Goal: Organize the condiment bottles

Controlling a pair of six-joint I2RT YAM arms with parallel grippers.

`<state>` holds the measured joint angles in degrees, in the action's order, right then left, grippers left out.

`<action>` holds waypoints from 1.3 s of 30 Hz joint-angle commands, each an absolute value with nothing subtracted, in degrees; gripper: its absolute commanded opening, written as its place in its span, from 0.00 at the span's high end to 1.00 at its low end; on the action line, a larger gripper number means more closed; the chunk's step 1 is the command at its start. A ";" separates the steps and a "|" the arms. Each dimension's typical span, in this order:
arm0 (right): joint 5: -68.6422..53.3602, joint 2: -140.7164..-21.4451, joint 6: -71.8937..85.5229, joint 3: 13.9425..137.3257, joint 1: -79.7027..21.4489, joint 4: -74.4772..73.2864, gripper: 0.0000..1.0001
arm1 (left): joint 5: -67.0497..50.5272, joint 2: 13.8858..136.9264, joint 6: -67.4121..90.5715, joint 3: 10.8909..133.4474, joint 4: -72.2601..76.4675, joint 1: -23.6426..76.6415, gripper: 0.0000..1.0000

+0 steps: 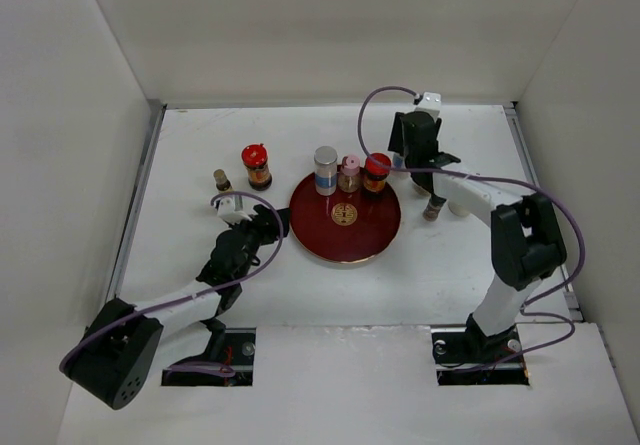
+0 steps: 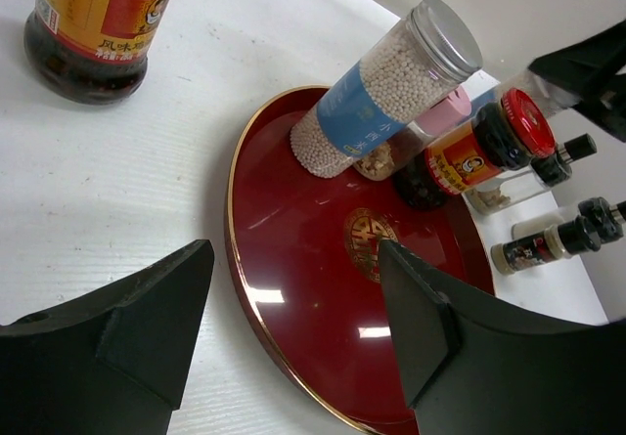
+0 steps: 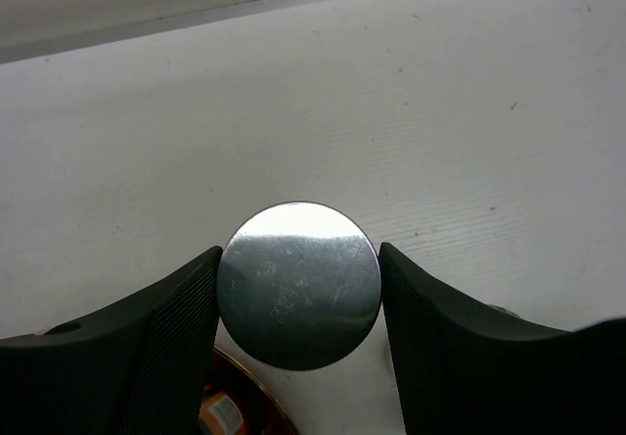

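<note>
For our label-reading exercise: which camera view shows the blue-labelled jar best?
Left wrist: the jar shows its label, white beads and silver cap close up. Top external shows it small, from above. Right wrist misses it; the silver-capped bottle there is another.

The white bench (image 1: 450, 265) carries a dark red round plate (image 1: 318, 233) near its middle. Left of the plate and apart from it, a red-lidded brown jar (image 1: 257, 165) stands upright on the bare surface, with a small dark-capped bottle (image 1: 221, 179) just beyond it to the left. Off the plate's right edge, three small black-capped bottles (image 2: 548, 242) stand close together. Farther back, the right claw (image 3: 298, 288) grips a silver-capped bottle (image 3: 298, 259); whether it touches the bench cannot be told.
</note>
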<state>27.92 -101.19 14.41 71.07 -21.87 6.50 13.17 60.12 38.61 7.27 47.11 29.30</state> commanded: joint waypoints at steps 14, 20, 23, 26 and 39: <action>36.91 -70.76 16.34 52.13 -30.89 9.06 0.51 | 12.48 61.00 39.20 9.76 50.98 30.54 0.33; 36.21 -66.45 20.21 47.82 -36.86 6.42 0.51 | 12.92 60.21 38.94 9.67 50.98 30.89 0.33; 34.64 -66.27 21.71 47.72 -40.46 6.85 0.51 | 12.92 59.77 39.02 9.58 50.98 30.89 0.33; 33.58 -68.72 22.06 49.21 -43.01 8.69 0.51 | 13.01 59.33 38.94 9.58 50.89 31.24 0.33; 30.94 -87.88 17.23 60.90 -44.16 18.10 0.51 | 12.74 57.48 38.76 9.40 50.19 31.42 0.33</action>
